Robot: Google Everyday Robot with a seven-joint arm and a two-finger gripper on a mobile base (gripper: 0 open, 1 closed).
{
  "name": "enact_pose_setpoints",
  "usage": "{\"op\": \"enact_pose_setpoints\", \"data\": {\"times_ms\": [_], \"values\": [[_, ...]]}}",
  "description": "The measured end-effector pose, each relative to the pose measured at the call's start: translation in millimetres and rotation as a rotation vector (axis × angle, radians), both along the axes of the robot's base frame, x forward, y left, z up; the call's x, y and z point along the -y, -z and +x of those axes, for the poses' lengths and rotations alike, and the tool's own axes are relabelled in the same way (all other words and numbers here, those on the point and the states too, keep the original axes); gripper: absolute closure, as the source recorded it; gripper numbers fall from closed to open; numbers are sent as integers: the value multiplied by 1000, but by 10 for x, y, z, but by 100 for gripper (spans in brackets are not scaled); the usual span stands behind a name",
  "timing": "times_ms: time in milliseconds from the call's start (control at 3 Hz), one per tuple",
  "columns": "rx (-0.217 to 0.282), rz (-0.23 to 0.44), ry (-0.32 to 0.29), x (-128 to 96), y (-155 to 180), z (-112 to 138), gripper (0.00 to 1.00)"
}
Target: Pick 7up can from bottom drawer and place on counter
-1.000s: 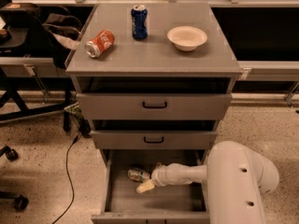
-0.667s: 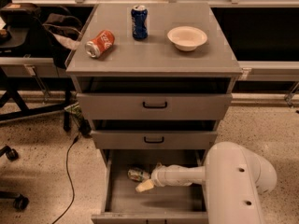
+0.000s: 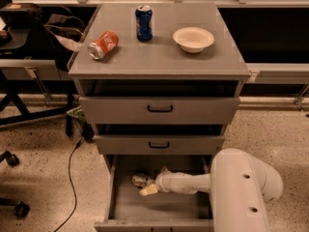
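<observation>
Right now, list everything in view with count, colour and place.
counter: one, grey, cabinet top.
orange can: one, orange, lying on the counter's left.
dark blue can: one, blue, upright at the counter's back.
bowl: one, white, counter's right.
upper drawers: two, grey, black handles, below the counter.
bottom drawer: one, grey, pulled open.
7up can: one, silver-green, lying in the bottom drawer.
cable: one, black, floor at left.
arm: one, white, reaching into the bottom drawer.
hand: one, pale, beside the 7up can.

Cream end effector (image 3: 150,185) (grey drawer (image 3: 159,210)), silvery can (image 3: 141,180)
</observation>
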State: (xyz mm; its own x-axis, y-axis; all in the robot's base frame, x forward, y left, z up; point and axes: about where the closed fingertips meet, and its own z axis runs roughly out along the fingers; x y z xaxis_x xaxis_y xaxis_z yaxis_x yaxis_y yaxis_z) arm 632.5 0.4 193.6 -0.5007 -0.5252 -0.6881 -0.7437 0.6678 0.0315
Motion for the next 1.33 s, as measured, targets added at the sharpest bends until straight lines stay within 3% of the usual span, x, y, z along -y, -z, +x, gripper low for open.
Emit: {"op": "enact_pose_setpoints", "data": {"times_ms": [667,1333], "values": [[-19,28,-16,-166,133,99,0],[-128,21,-42,-293,314,191,0]]}}
